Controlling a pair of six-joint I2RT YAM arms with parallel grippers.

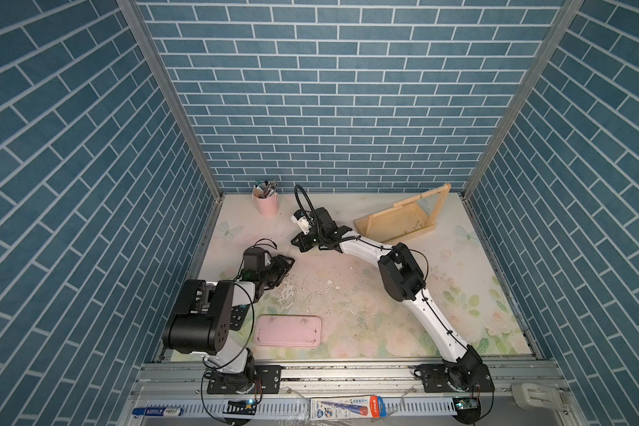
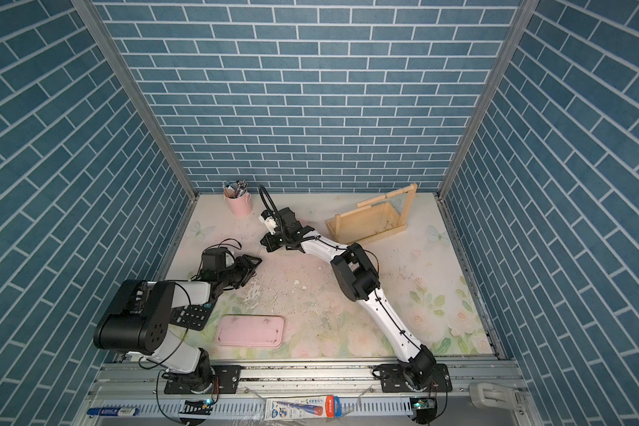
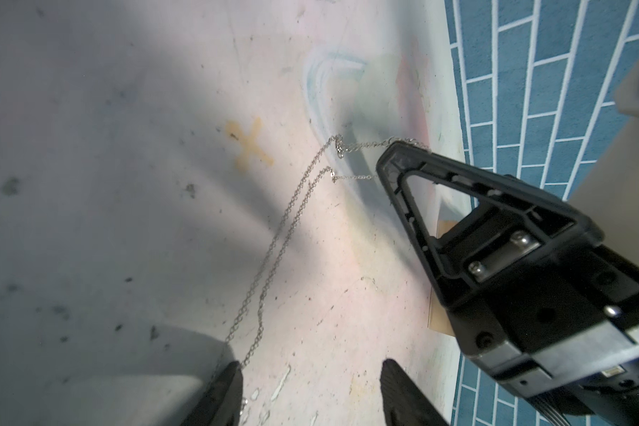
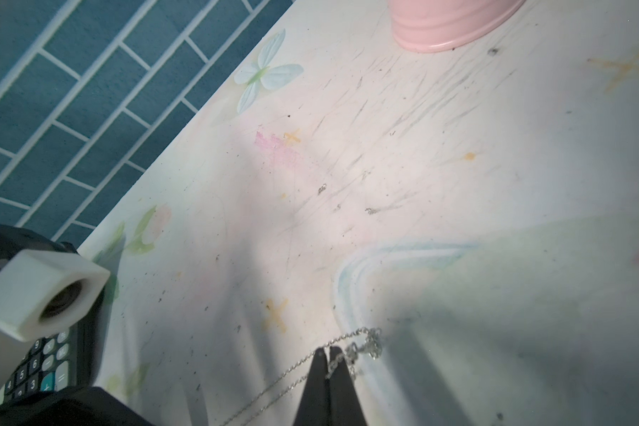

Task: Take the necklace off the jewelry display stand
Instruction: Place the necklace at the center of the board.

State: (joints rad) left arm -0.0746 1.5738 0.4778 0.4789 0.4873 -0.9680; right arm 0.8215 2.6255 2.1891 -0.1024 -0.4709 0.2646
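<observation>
**Necklace off the stand, strung between my grippers**

My right gripper (image 4: pixel 328 355) is clamped on the necklace (image 3: pixel 281 236), jaws pressed together over the chain near its bunched end. From there the chain runs as a doubled strand, its long axis pointing toward 7 o'clock in a top view, down to my left gripper (image 3: pixel 310 372). The left jaws stand apart. The strand reaches the tip of one jaw, and I cannot tell whether it catches there.

In both top views my grippers sit close together at about 10 o'clock on the table (image 1: pixel 366 302). The jewelry display stand (image 1: pixel 395 221) is well apart at 1 o'clock.

The table is a pale floral print, scuffed and flecked, with faint orange crosses. A pink cup (image 1: pixel 265 202) stands at 11 o'clock and a flat pink tray (image 1: pixel 287 331) lies at 7 o'clock. Blue brick-pattern walls (image 1: pixel 329 92) close three sides.
</observation>
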